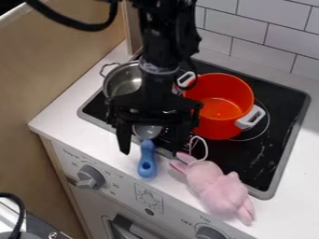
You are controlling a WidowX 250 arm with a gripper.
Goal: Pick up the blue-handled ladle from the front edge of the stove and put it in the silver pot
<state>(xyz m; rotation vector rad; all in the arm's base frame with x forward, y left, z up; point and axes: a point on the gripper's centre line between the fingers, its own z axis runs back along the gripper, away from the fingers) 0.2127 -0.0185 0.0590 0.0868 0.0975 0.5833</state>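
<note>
The black gripper (151,151) hangs over the front edge of the stove, its two fingers apart and pointing down. Between and just beyond them lies a ladle or scoop with a blue handle (147,161); its metal bowl is partly hidden under the gripper. To the right of the gripper, a pink plush rabbit (215,186) lies on the white counter, with a white loop at its head end. An orange pot (221,105) with white handles stands on the stove behind and right. A metal pot (123,80) sits behind the gripper at the left.
The black cooktop (249,161) has a raised grey rim. A white tiled wall (265,51) rises behind it. Knobs (91,177) stick out from the front panel below the white counter (68,116). A wooden panel stands at the left.
</note>
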